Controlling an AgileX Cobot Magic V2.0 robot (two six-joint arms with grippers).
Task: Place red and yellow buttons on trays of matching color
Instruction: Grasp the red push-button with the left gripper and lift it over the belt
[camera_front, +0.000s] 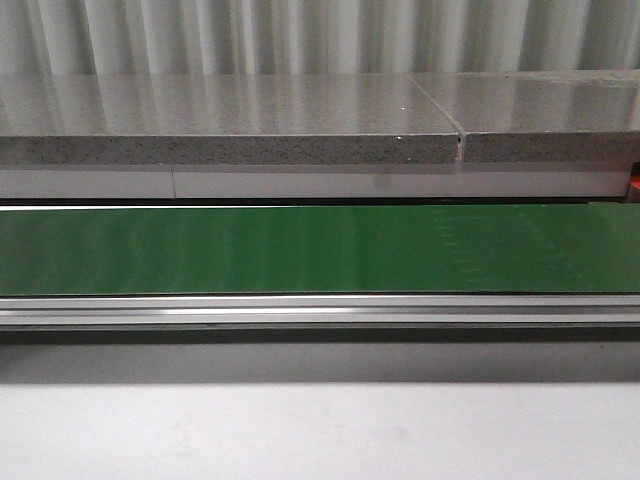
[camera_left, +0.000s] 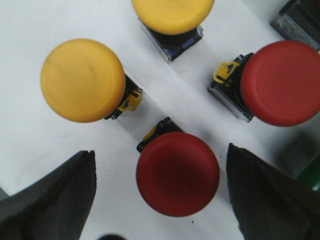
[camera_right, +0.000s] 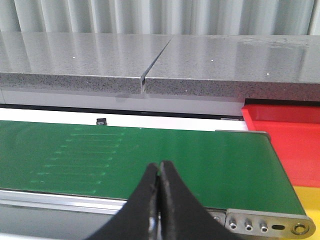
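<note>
We hold our left gripper (camera_left: 159, 192) spread wide over a white surface (camera_left: 30, 145), its two dark fingers (camera_left: 50, 200) standing on either side of a red button (camera_left: 178, 174), which we judge to be the one lined up for the pick, since it sits squarely between the pads with its cap facing the camera; nothing is gripped yet. Around it lie a second red button (camera_left: 282, 82) off to one side, a yellow button (camera_left: 83, 80) on the other, and another yellow button (camera_left: 172, 15) partly cut off at the frame edge. These neighbours lie near enough that we judge a closing finger could nudge the yellow one or the second red one, so the descent wants to stay centred. Our right gripper (camera_right: 159, 200) waits with its fingers pressed together and empty, pointing over the green conveyor belt (camera_right: 150, 155). Beyond the belt's end we see the red tray (camera_right: 290, 140) and, nearer, a corner of the yellow tray (camera_right: 307, 200), both bare in what shows. In the front view only the belt, its metal rail (camera_front: 320, 310) and the grey stone ledge (camera_front: 230, 130) appear; neither arm nor any button shows there, so we cannot place the buttons relative to the trays.
</note>
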